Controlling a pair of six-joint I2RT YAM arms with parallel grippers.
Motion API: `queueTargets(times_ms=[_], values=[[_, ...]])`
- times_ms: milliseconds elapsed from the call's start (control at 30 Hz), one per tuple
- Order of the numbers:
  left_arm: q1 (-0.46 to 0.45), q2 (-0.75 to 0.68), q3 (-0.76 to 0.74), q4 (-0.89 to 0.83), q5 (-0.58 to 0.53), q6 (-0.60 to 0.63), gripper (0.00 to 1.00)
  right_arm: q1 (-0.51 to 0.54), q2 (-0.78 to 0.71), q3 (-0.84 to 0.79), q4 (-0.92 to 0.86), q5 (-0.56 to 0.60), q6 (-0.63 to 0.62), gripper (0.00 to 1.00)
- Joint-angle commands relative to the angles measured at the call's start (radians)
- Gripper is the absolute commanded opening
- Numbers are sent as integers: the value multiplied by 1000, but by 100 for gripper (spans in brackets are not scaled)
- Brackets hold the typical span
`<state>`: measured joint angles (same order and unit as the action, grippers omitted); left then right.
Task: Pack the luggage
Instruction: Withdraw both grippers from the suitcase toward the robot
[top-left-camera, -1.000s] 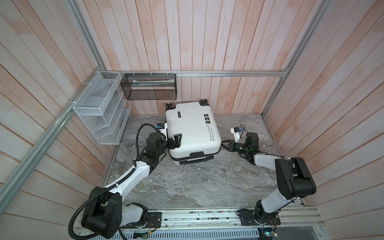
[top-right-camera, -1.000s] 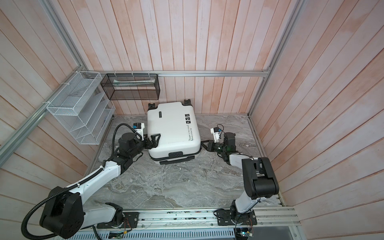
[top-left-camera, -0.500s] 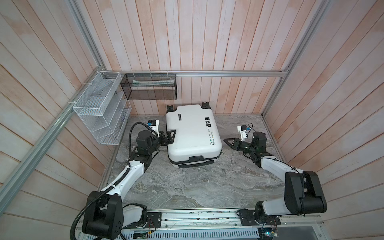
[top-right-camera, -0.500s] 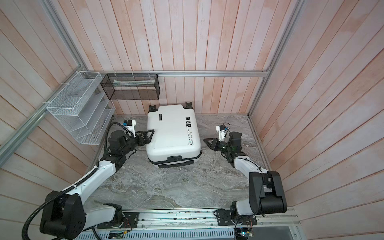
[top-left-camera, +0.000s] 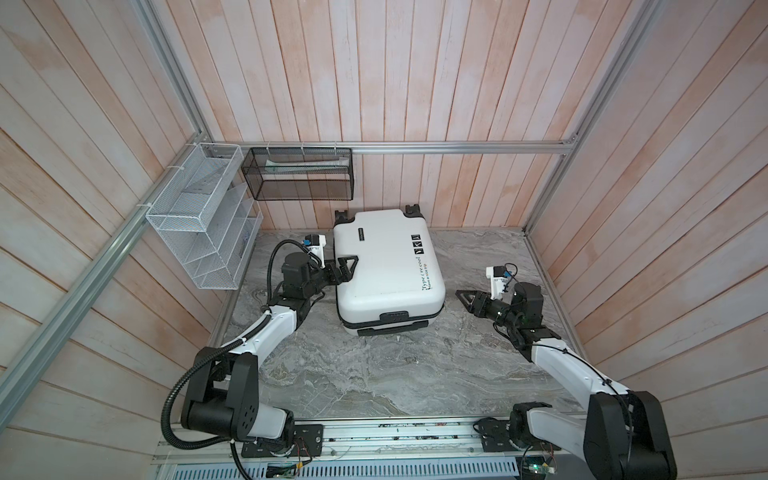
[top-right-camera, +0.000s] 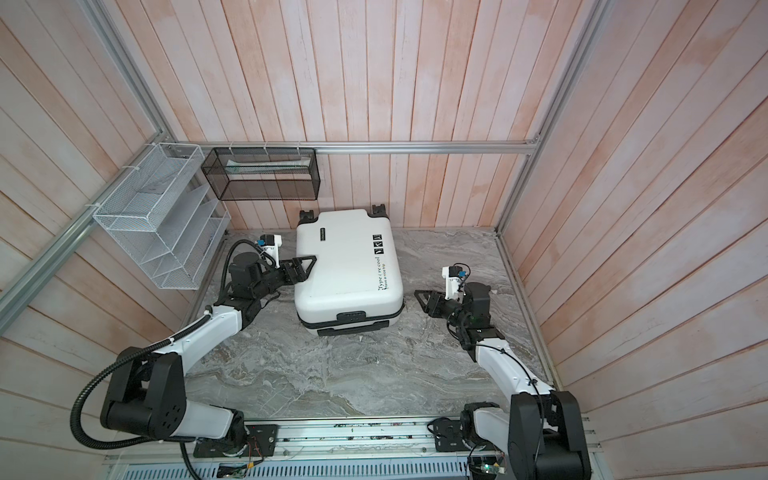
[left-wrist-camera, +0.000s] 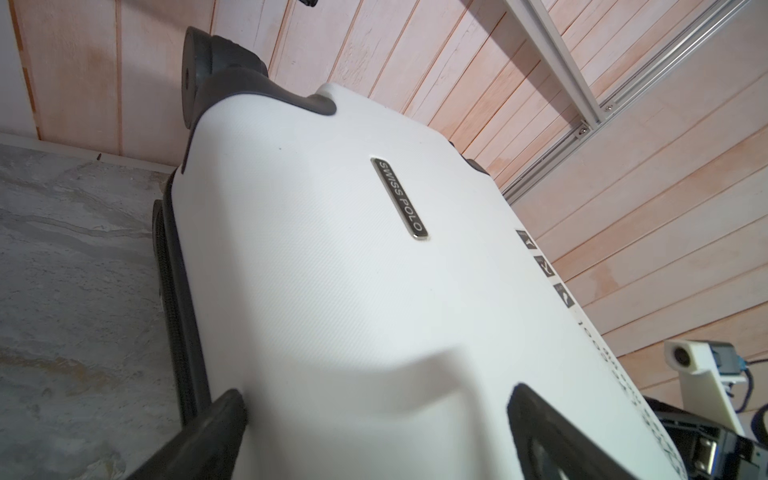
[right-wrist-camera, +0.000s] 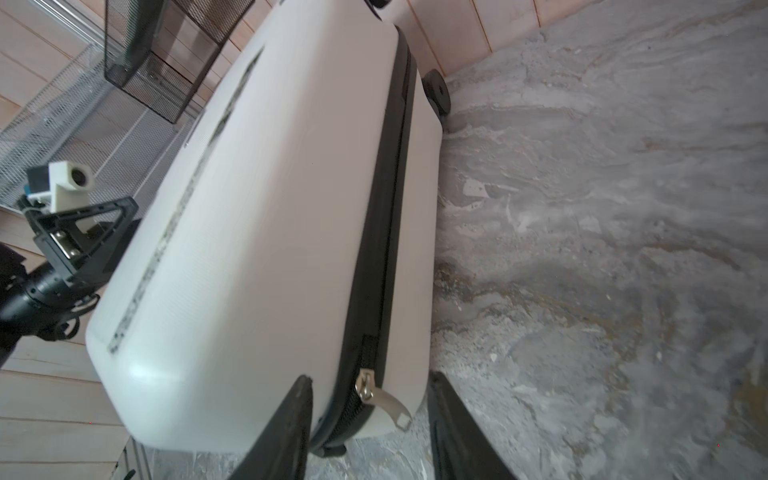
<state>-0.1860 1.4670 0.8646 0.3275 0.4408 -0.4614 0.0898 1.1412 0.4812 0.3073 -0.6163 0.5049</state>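
Suitcase (top-left-camera: 388, 266) lies shut, flat near the back wall (top-left-camera: 415, 104). Your left gripper (top-left-camera: 349, 269) gapes wide at its side, right gripper (top-left-camera: 462, 296) part-open, both empty; approach the zipper pull (right-wrist-camera: 384, 399) squarely, without snagging.

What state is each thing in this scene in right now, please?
luggage: closed, flat on the floor.
left gripper: open, straddling the luggage's edge.
right gripper: open, empty, clear of it.
black mesh basket: hung on the rear rail.
white wire rack: hung on the side rail.
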Motion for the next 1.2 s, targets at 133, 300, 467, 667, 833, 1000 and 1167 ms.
queueTargets(times_ms=[133,300,467,667,833,1000,1167], values=[[-61,130,143,67,104,-14,100,-2,-78,-69,-65,53,-36,51],[-61,222,293,-21,112,12,100,-3,-122,-115,-44,117,-79,51],[-16,203,324,-55,102,-5,100,34,-101,-123,-38,187,-144,47],[9,13,154,-35,12,-34,100,85,-72,-123,-25,241,-163,44],[8,-180,-63,-10,-64,-95,100,86,-88,-137,-32,315,-164,44],[7,-360,-238,-47,-119,-120,100,85,-131,-184,-4,396,-141,44],[7,-471,-333,-87,-128,-147,100,101,-124,-202,25,393,-147,43]])
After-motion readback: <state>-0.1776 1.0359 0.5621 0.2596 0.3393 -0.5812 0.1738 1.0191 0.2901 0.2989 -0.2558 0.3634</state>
